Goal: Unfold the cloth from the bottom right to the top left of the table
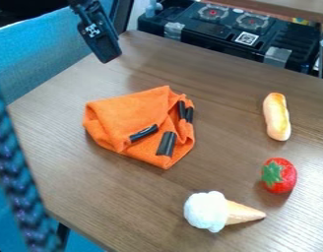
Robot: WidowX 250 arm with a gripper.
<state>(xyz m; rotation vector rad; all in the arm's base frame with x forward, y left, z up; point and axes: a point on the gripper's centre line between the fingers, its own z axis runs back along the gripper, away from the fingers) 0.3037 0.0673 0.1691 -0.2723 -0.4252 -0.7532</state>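
orange cloth (128, 118) sits bunched left of centre on bench (124, 197), probably leaving room to unfold toward top left; pincer (109, 54) hangs well apart, can't tell if clenched or released; toy bread (276, 117), strawberry (280, 176), ice cream cone (215, 211) at right, likely just distractors

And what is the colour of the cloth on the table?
The cloth is orange, with black pieces on it; the camera view shows it best.

Cloth (128, 115) on bench (118, 197), left of the others. Bread roll (276, 116) to its right. Strawberry (286, 176) before roll, nearby. Ice cream cone (207, 211) before cloth, left of strawberry, tip pointing right. All four apart. Case (220, 32) behind bench.
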